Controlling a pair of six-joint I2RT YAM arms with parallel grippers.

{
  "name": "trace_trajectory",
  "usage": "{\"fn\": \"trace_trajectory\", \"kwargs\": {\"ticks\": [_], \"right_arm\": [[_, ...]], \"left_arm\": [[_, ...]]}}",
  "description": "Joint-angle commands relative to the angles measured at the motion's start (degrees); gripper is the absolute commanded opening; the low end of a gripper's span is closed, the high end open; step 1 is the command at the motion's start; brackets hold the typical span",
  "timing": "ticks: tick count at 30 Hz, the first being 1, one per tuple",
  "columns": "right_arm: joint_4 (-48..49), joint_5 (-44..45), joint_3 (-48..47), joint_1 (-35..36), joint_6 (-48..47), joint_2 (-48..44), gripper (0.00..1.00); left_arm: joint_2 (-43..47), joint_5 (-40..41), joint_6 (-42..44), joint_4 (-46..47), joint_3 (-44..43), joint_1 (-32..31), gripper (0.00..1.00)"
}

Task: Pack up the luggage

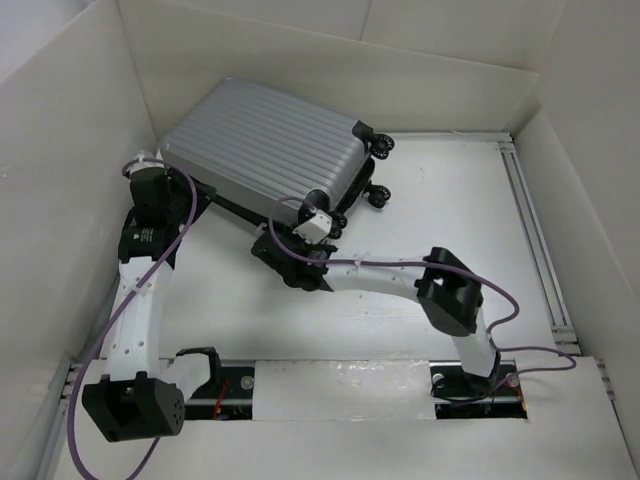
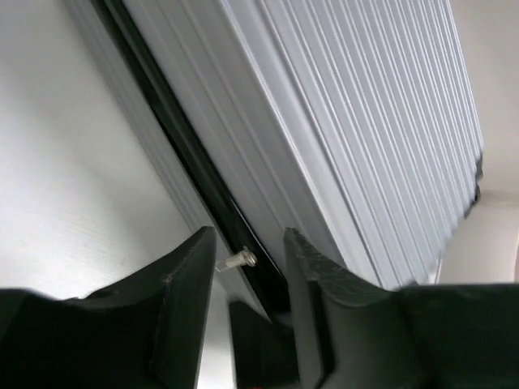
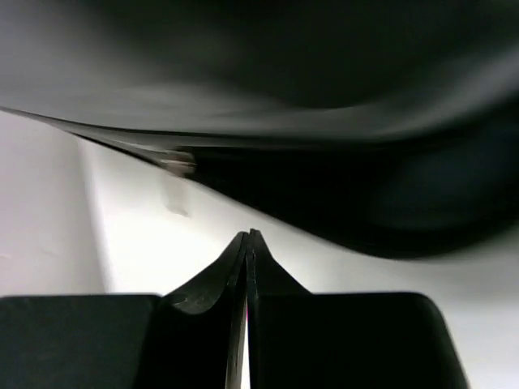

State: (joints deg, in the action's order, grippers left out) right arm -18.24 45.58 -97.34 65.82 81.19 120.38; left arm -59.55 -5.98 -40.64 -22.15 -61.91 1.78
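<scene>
Bright, even overhead light leaves soft shadows on the white counter, the ribbed silver-grey hard-shell suitcase beyond the left gripper shows glare yet reads sharp, and the dark mass above the right gripper is badly blurred.

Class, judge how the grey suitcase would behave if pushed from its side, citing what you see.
Probably stiff: the suitcase has a ribbed hard shell. Lying flat with its wheels off to one side, it would likely slide rather than roll. It looks bulky, so probably heavy.
</scene>
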Motion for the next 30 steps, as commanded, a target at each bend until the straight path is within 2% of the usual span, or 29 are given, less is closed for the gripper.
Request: {"fn": "trace_trajectory", "kwargs": {"ticks": [1, 2, 3, 5, 6, 10, 11, 12, 14, 15, 16, 18, 20, 23, 28, 30], "right_arm": [[-2.28, -3.12, 9.85, -1.75, -1.43, -9.61, 0.05], [-0.50, -4.52, 12.93, -2.27, -3.56, -12.33, 0.05], [0.48, -4.54, 17.75, -2.28, -5.32, -15.06, 0.07], [1.97, -4.54, 21.12, -1.75, -11.11, -23.23, 0.18], [1.46, -7.67, 22.79, -1.75, -12.70, -28.13, 0.24], [-5.21, -11.13, 24.48, -0.43, -15.45, -37.82, 0.56], [-8.71, -11.13, 25.00, -0.43, -17.01, -42.20, 0.71], [-9.53, -11.13, 25.01, -1.74, -18.94, -44.24, 0.79], [-10.41, -17.60, 27.02, -5.51, -23.07, -47.76, 0.91], [-9.72, -21.29, 27.90, -10.49, -29.01, -47.78, 0.94], [-9.10, -29.42, 28.78, -12.80, -31.94, -47.78, 0.96], [-7.69, -37.11, 30.02, -16.32, -40.87, -45.34, 0.96], [-8.65, -43.09, 29.06, -17.83, -44.69, -43.39, 0.96], [-8.13, -49.17, 27.21, -18.36, -53.13, -40.67, 1.00], [-0.76, -59.90, 25.88, -21.87, -60.09, -36.72, 1.00], [-1.18, -55.46, 24.05, -22.49, -61.67, -35.31, 1.00]], "left_arm": [[-0.48, -2.62, 1.80, 5.77, -0.59, 5.15, 0.40], [0.30, -3.59, 0.93, 7.02, -0.06, 6.64, 0.44], [0.31, -4.47, -0.13, 8.34, 0.56, 8.14, 0.55], [1.19, -5.97, -1.36, 11.51, 1.27, 10.52, 0.69], [1.19, -5.98, -2.06, 11.52, 1.27, 10.52, 0.76], [-2.67, -9.31, -6.98, 10.91, -2.15, 10.52, 0.79], [-4.07, -10.27, -7.78, 10.90, -2.86, 10.52, 0.79], [-4.08, -12.46, -9.00, 10.90, -3.39, 10.52, 0.80], [-4.08, -13.18, -9.02, 10.91, -3.39, 10.52, 0.80], [-4.08, -11.79, -9.02, 9.16, -4.18, 10.52, 0.80], [-3.21, -11.78, -7.88, 8.62, -4.18, 10.52, 0.80], [-1.98, -9.33, -6.82, 6.26, -4.18, 10.52, 0.80], [-1.45, -5.72, -4.90, 3.88, -5.58, 10.52, 0.81], [-2.76, -1.24, -4.88, 0.79, -7.52, 10.52, 0.81], [-5.82, -4.56, -9.98, 4.84, -6.29, 10.52, 0.81], [-7.24, -5.18, -9.73, 3.44, -9.45, 10.52, 0.81]]}}
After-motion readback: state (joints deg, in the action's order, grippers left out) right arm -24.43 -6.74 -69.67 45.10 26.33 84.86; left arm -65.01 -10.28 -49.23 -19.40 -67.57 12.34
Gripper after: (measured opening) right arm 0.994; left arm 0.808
